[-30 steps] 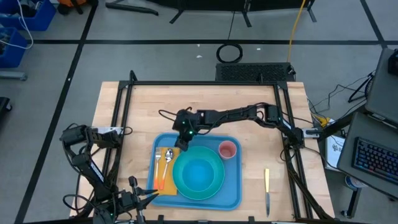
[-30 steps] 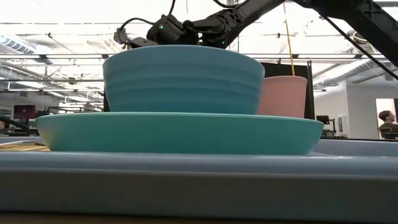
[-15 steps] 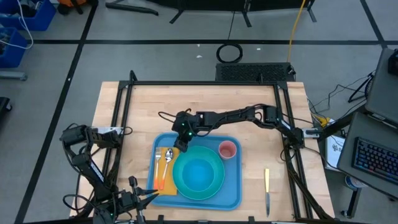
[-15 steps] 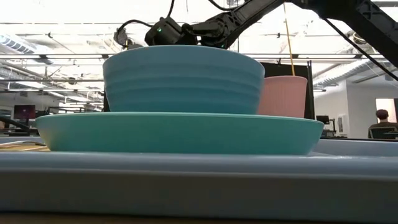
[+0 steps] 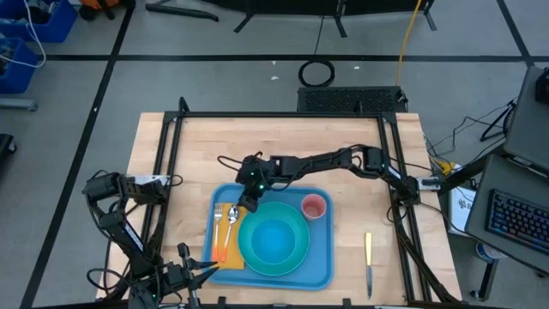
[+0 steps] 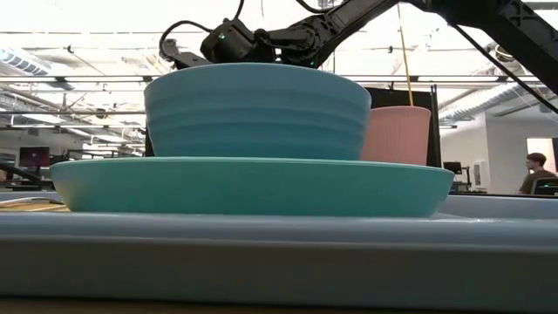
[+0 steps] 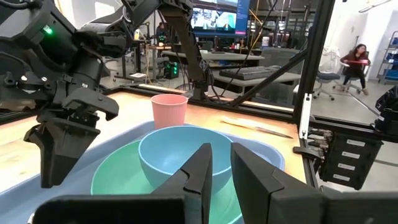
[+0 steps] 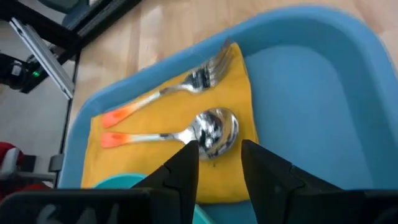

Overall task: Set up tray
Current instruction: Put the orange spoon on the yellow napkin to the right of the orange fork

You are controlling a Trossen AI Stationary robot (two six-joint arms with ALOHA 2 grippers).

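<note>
A light-blue ribbed bowl is sitting inside a wide turquoise plate, and both are resting on the tray, whose blue rim is filling the lower part of the view. A pink cup is standing just beside the bowl, partly hidden behind it. Above the bowl, the right arm is reaching in from the upper right, its dark wrist carrying a green light, and the right gripper is low over the spoon and napkin beyond the bowl. Far off in the room, a person is showing at the right edge.
</note>
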